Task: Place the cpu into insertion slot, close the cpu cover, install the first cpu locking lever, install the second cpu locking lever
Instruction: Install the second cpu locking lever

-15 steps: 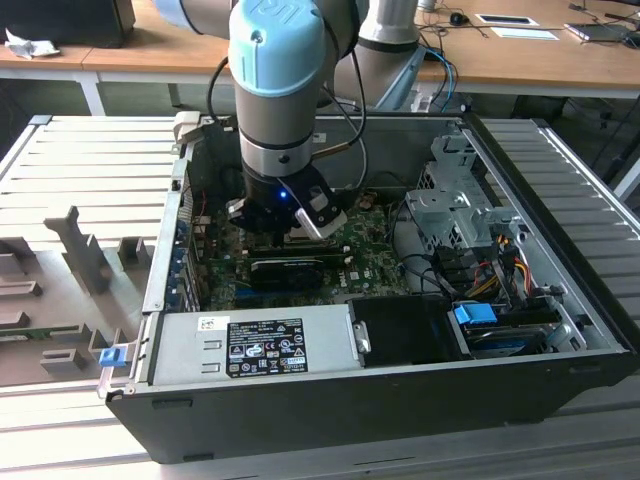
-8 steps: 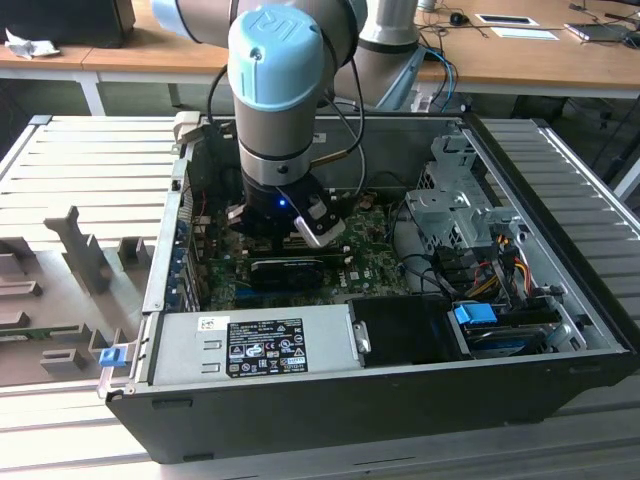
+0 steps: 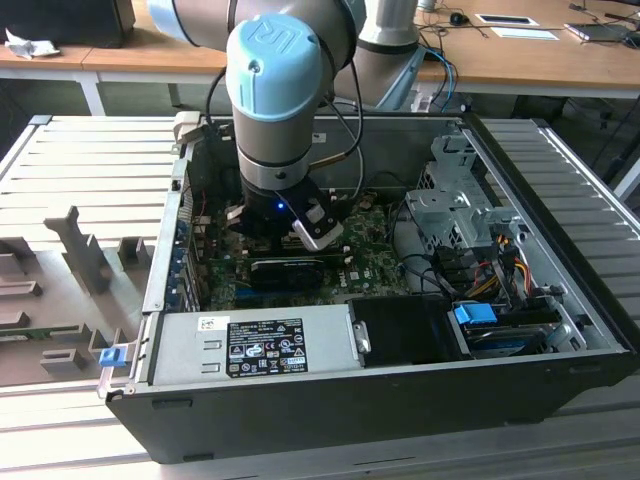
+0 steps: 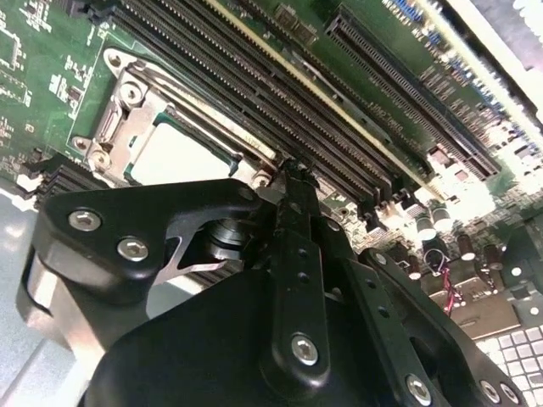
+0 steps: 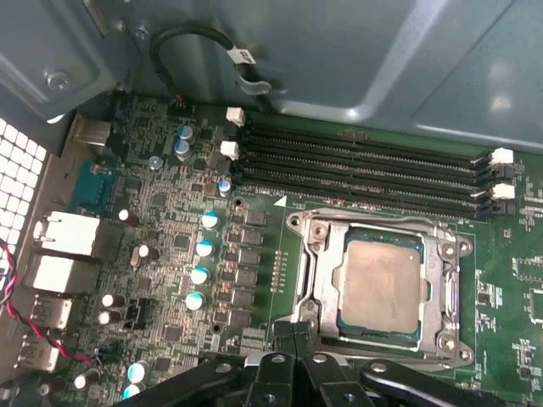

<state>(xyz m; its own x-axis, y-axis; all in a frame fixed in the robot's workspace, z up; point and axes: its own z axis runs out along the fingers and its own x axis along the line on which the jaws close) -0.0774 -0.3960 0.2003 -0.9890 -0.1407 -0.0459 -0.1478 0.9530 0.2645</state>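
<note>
The cpu [image 5: 380, 284], a pale silvery square, lies in the insertion slot [image 5: 299, 224] on the green motherboard. The cpu cover [image 5: 443, 280], a thin metal frame, lies flat around it, and the chip shows through its window. Both wrist views show this; in the second, the cpu [image 4: 174, 157] sits inside the cpu cover [image 4: 127, 97]. A thin locking lever [image 4: 222, 119] runs along the socket side next to the memory slots. My gripper [image 5: 293, 332] is shut, its black fingertips together at the socket's edge [image 4: 294, 174]. In the exterior view the gripper [image 3: 300, 238] reaches down into the open computer case.
Several long black memory slots [image 5: 365, 165] run beside the socket. Capacitors [image 5: 204, 246] and rear ports [image 5: 55, 254] stand on the board. The grey power-supply box [image 3: 250, 345], a drive cage [image 3: 455, 205] and cable bundles [image 3: 490, 265] crowd the case walls.
</note>
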